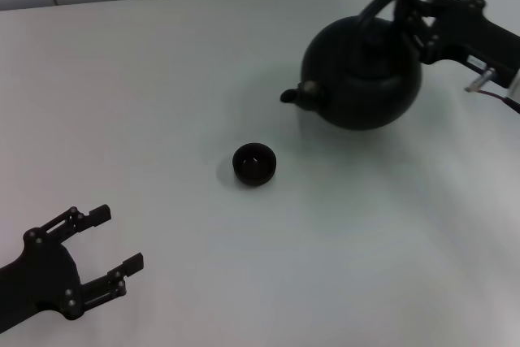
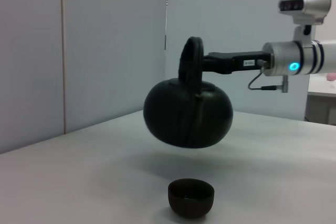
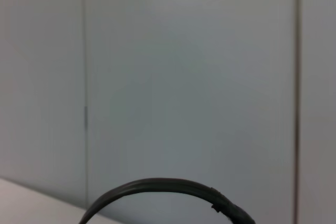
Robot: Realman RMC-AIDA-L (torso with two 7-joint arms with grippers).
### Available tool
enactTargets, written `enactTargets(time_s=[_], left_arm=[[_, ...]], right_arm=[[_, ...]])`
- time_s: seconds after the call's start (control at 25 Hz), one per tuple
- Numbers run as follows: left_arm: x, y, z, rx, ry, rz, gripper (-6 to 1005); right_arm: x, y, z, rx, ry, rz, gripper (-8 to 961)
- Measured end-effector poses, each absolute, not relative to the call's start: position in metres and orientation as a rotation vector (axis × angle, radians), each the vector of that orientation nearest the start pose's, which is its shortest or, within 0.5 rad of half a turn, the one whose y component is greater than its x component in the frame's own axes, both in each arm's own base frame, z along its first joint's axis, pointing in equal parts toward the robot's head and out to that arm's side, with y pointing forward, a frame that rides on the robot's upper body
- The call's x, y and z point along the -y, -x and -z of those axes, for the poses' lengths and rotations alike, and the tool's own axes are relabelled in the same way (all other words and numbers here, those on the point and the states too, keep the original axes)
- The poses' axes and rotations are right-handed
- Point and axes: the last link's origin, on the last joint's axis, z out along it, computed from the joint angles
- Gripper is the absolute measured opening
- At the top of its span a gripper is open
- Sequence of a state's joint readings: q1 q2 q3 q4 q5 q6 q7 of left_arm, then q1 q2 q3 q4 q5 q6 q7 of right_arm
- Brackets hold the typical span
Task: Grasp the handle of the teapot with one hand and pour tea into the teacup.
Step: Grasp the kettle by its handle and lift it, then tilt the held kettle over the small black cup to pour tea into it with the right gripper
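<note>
Right jaws: the right gripper (image 1: 413, 15) is clamped on the handle (image 1: 380, 4), at the side of the arch nearest the arm, as the head view and left wrist view both show.
Handle: a thick black loop over the pot; in the right wrist view only its curved top (image 3: 163, 188) shows, against a pale wall.
Teapot: the teapot (image 1: 363, 71) hangs from that grip, clear of the counter (image 1: 162, 87); the left wrist view shows it (image 2: 188, 111) in the air with its shadow on the surface below.
Spout: the spout (image 1: 299, 95) points toward the robot's left, roughly toward the cup, and looks close to level rather than tipped.
Teacup: the teacup (image 1: 254, 163) stands upright on the counter, near the spout but not under it in the head view; whether it holds any tea I cannot tell.
Done: grasp and lift, by the look of it.
Left to do: bring the spout over the cup, tilt, pour; no stream is visible.
Left jaws: the left gripper (image 1: 101, 258) sits low at the robot's near left, spread wide, holding nothing, well apart from the cup.
Surroundings: bare pale counter, grey panelled wall (image 2: 105, 51) behind.
In the way: nothing lies between spout and cup.
</note>
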State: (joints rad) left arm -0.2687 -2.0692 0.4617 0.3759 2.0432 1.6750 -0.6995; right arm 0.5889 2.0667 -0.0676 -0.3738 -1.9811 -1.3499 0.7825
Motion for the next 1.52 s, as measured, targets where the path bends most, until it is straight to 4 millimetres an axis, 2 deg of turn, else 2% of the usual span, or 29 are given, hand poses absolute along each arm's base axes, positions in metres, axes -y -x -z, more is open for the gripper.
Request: enactTargets(time_s=[0.24, 0.6, 0.96, 1.52], left_arm=[[-0.217, 0.337, 0.021, 0.363, 2.553, 0.789, 805], [-0.219, 0.337, 0.019, 0.357, 2.543, 0.794, 805], [-0.219, 0.336, 0.019, 0.356, 2.542, 0.795, 805], [-0.218, 0.337, 0.019, 0.366, 2.541, 0.797, 804]], right_arm=[[-0.378, -0.289, -0.019, -0.335, 2.187, -0.685, 88], [-0.392, -0.272, -0.025, -0.171, 2.255, -0.605, 88], [-0.394, -0.263, -0.022, -0.015, 2.295, -0.555, 87], [-0.39, -0.26, -0.018, 0.208, 2.275, -0.485, 86]])
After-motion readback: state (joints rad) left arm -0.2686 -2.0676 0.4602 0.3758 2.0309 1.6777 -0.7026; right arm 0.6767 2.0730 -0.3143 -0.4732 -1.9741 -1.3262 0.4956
